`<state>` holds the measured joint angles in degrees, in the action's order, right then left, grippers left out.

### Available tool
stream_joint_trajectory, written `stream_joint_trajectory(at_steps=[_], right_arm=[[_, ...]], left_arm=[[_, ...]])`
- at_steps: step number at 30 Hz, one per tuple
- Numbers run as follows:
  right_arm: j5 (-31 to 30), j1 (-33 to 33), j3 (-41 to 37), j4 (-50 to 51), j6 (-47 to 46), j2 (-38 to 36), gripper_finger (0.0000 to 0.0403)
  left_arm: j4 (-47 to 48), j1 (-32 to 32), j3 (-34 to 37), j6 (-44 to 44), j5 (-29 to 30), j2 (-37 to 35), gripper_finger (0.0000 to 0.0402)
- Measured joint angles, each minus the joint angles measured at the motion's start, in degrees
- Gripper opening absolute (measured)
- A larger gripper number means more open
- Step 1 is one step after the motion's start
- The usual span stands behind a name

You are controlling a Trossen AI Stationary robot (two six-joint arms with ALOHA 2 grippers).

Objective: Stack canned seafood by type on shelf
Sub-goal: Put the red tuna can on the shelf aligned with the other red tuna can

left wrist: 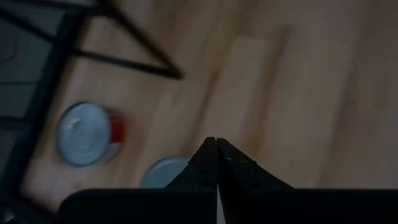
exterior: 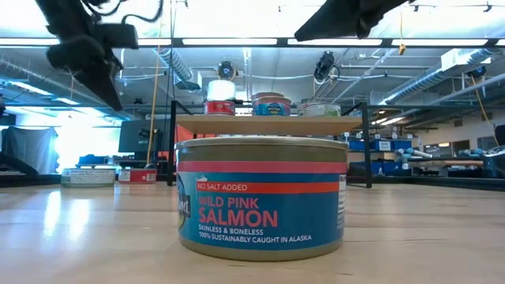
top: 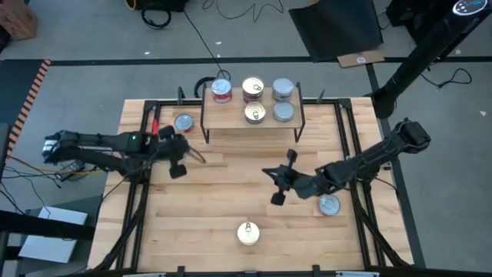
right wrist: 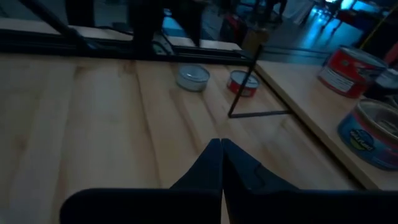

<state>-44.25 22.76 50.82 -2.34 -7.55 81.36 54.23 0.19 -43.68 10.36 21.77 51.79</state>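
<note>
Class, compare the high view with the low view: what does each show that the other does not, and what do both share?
Only the high view shows the shut left gripper and right gripper in full over the table, and a tin by the right arm. Only the low view shows the label on the near tin, reading wild pink salmon. Both show the shelf carrying tins.

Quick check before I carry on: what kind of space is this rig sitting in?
Probably an open lab or workshop, not a kitchen or shop. The low view shows strip lights and exposed ducts overhead; the high view shows loose cables on grey floor around the wooden table.
</note>
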Motion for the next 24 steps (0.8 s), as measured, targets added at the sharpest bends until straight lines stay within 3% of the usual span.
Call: stream_joint_trajectory(at_steps=[3,9,12,18,24], right_arm=[[-0.8,1.8,0.0,0.0,0.0,0.0,0.0009],[-2.3,3.7,0.0,0.0,0.1,0.0,0.0010],[-2.3,3.8,0.0,0.0,0.2,0.0,0.0010],[-2.3,3.8,0.0,0.0,0.2,0.0,0.0010],[-2.2,3.8,0.0,-0.5,0.2,0.0,0.0010]], left_arm=[[-0.4,7.4,0.0,-5.9,-0.8,0.0,0.0002],[-0.7,22.2,0.0,-20.6,-12.4,0.1,0.0001],[-0.9,27.6,0.0,-29.8,-15.2,0.2,0.0001],[-1.0,36.2,0.0,-44.1,-18.3,4.1,0.0001],[-4.2,38.8,0.0,-46.4,-18.9,12.3,0.0001]])
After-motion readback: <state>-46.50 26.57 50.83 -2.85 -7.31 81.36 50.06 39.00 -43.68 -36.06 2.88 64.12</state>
